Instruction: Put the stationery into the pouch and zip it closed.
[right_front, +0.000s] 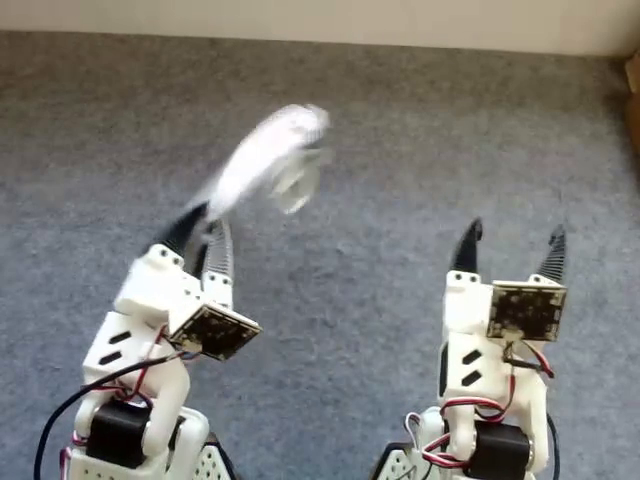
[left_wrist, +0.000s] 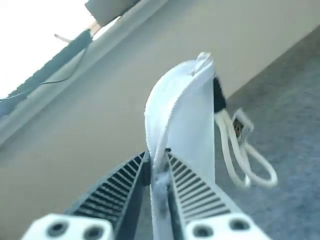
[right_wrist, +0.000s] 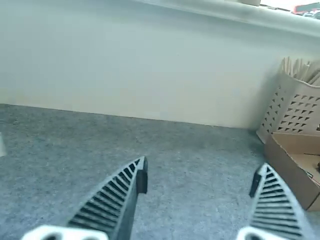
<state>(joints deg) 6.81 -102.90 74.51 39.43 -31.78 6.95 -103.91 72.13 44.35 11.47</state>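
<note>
**Left pincer (left_wrist: 157, 161) clamped on pouch (left_wrist: 186, 112); right pincer (right_wrist: 200, 176) wide**

Left pincer (right_front: 203, 228) is pinched narrow on one end of the white pouch (right_front: 266, 160), w/ the ribbed fingers (left_wrist: 117, 192) pressing the fabric from both sides. The pouch is held up off the worktop (right_front: 420, 140) and juts forward and away from the arm. Right pincer (right_front: 510, 245) is about as high as the left, well apart from the pouch, fingers spread wide over bare surface.

Worktop is covered in grey, carpet-like material (right_wrist: 70, 137) that runs back to a plain pale wall (right_wrist: 150, 60).

High view: the pouch is a smeared white shape, no detail to tell. Left wrist view gives more: zip teeth (left_wrist: 159, 122) along the pouch edge, a pull tab (left_wrist: 202, 61) at the far end, and a white cord loop (left_wrist: 245, 160) hanging off its side. Whether the zip is shut, can't tell.

Right wrist view adds the room's corner: a perforated pale basket (right_wrist: 295, 102) against the wall and a cardboard box (right_wrist: 292, 160) just in front of it.
</note>
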